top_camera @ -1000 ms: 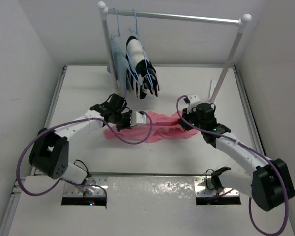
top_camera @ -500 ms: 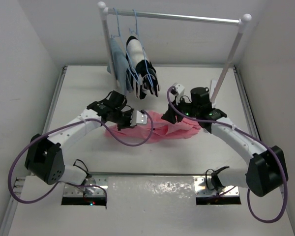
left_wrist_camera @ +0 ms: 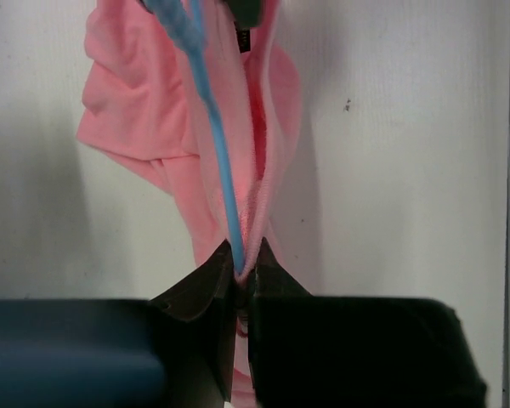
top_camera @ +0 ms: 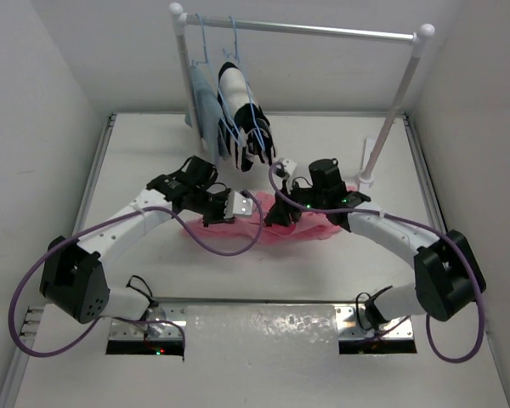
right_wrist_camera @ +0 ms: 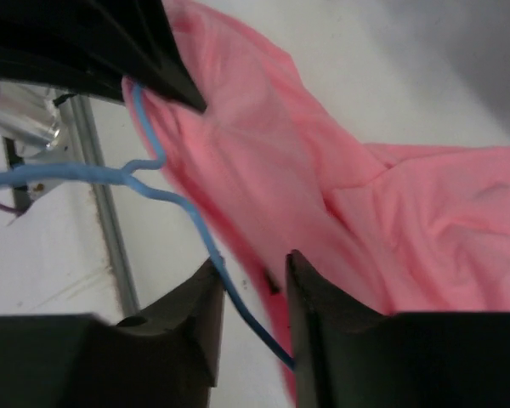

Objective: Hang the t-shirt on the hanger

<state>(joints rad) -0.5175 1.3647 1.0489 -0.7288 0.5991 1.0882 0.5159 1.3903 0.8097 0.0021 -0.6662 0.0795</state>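
The salmon-pink t-shirt lies crumpled on the white table between my two arms. My left gripper is shut, pinching the light-blue hanger wire together with a folded edge of the t-shirt right at its fingertips. My right gripper faces it from close by. In the right wrist view, the right gripper stands open. The hanger wire runs slantwise through the gap and the t-shirt lies just beyond. Much of the hanger shows outside the fabric.
A clothes rack stands at the back of the table, its right post foot close behind my right arm. A pale blue-grey garment and a black-and-white garment hang at its left end, just behind my left gripper.
My right gripper has opened, let go of the t-shirt and swung left towards my left gripper. My left gripper has stayed shut and shifted slightly back.
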